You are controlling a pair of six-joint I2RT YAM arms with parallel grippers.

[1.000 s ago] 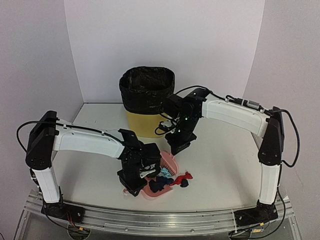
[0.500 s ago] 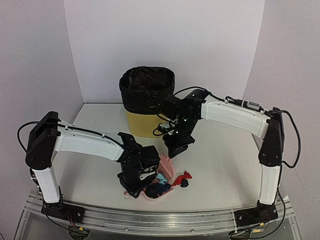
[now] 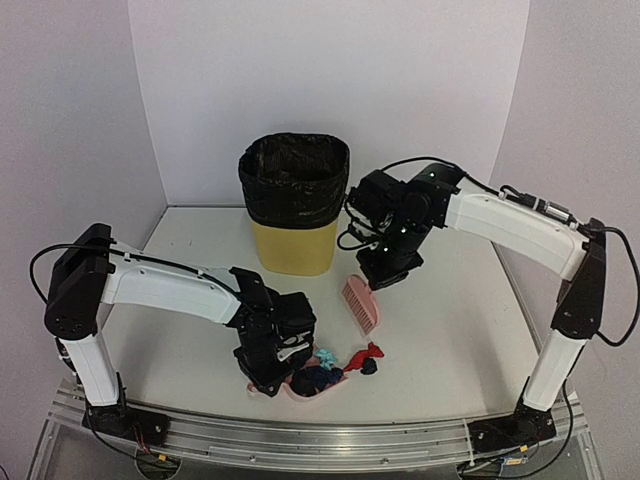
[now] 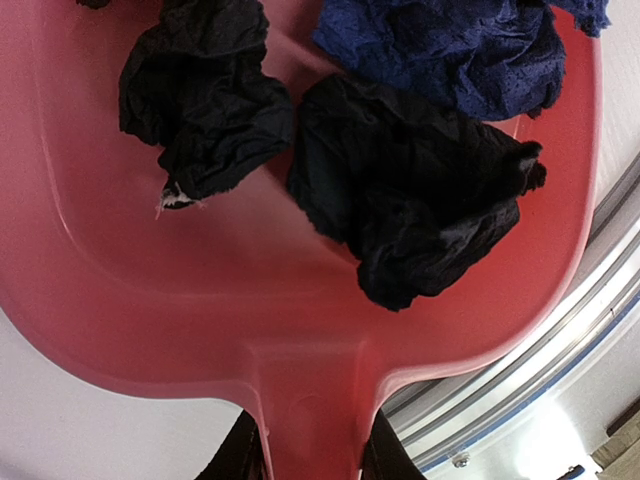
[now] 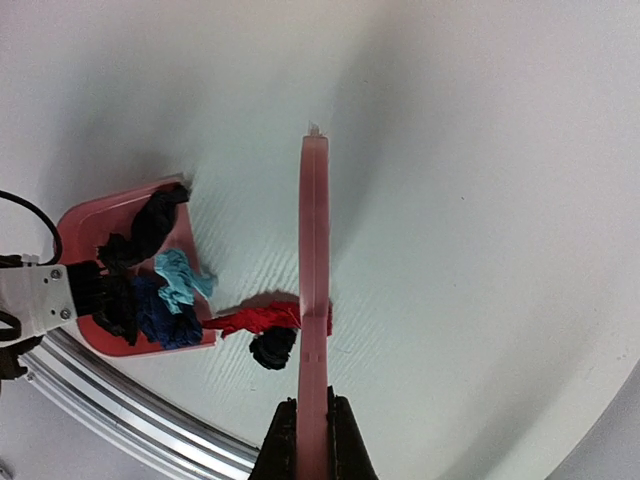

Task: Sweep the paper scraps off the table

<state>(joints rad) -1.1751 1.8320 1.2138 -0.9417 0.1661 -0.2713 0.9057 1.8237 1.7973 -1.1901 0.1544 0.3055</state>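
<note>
Paper scraps (image 3: pixel 316 378), small crumpled wads in red, navy and teal, gathered on flat white matte table (image 3: pixel 450 330) close to its front edge. Mostly heaped inside pink plastic dustpan (image 4: pixel 300 330), handle pinched between fingers of left gripper (image 4: pixel 305 455). Pink plastic hand brush (image 5: pixel 313 300) clamped in right gripper (image 5: pixel 312 430), apparently off the surface, farther back than the pile. Outside the pan: red twisted strip (image 5: pixel 262 318) and dark wad (image 5: pixel 272 348), just right of its mouth, nearer the right gripper, on the brush's front side. Strip's long axis roughly left–right, one end toward the mouth. Probably calls for a stroke leftward into the pan.
</note>
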